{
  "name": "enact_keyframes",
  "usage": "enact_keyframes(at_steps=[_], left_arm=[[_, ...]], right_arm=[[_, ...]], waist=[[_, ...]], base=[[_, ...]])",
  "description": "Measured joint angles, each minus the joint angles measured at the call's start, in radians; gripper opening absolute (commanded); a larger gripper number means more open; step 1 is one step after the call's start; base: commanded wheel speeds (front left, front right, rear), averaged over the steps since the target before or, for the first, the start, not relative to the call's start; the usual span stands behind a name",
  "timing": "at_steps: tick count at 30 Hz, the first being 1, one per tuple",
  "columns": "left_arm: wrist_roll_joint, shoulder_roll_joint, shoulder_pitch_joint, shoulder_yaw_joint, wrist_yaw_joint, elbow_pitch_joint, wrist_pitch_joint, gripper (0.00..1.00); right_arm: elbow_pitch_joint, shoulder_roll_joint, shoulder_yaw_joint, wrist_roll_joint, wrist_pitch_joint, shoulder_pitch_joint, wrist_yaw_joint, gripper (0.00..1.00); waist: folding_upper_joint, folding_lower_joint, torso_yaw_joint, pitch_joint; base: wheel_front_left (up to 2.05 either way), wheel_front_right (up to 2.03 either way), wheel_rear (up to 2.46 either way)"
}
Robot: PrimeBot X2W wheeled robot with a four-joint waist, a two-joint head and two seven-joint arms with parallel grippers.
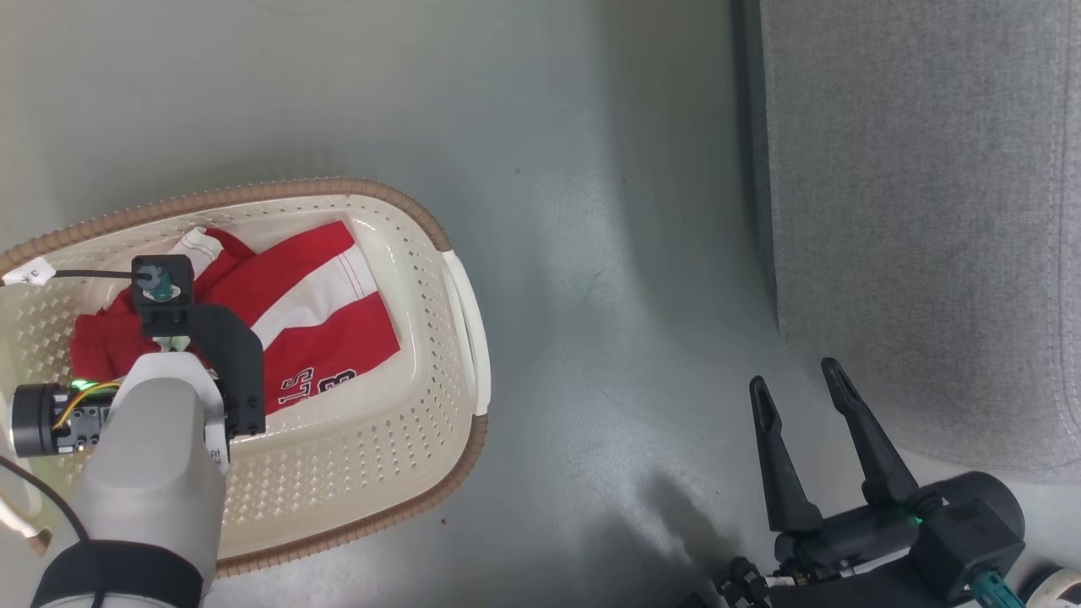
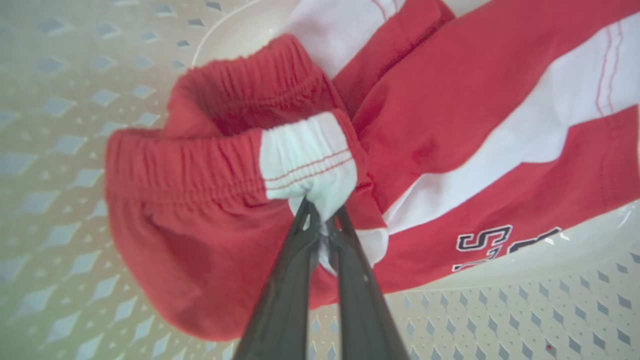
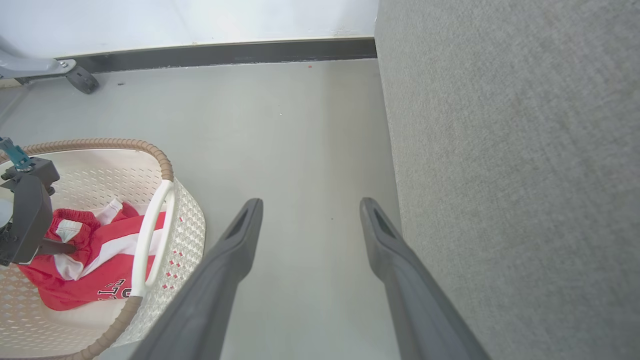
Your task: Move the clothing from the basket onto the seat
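Red clothing (image 1: 325, 325) with white panels and dark lettering lies in the cream basket (image 1: 460, 304) on the floor at the left. My left gripper (image 2: 322, 212) reaches down into the basket and is shut on the white-trimmed waistband of the clothing (image 2: 310, 160). The same pinch appears from the side in the right wrist view, at the clothing (image 3: 95, 270). My right gripper (image 1: 802, 380) stands open over the bare floor, just left of the grey seat (image 1: 920, 219), with nothing between its fingers (image 3: 240, 235).
The basket (image 3: 150, 235) has a white handle and a brown rim. Grey floor (image 1: 591, 253) lies between basket and seat (image 3: 510, 150). A dark baseboard (image 3: 225, 52) and a caster leg (image 3: 80, 77) stand at the far wall.
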Motion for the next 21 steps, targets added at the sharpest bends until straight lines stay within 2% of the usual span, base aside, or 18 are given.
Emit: enact_keyframes(at_steps=[10,21], left_arm=[[0.022,0.004,0.014,-0.002,0.0,0.001,-0.051,0.0],[0.062,-0.005,0.113,-0.052,0.0,0.014,-0.137,0.0]], right_arm=[[0.041,0.001,0.014,0.008,0.0,-0.089,0.015,1.0],[0.118,0.001,-0.008,0.028,-0.003,-0.142,0.015,1.0]], waist=[[0.0,0.0,-0.021,-0.054],[0.0,-0.0001,-0.03,-0.179]], base=[[0.0,0.0,0.0],[0.0,0.0,0.0]])
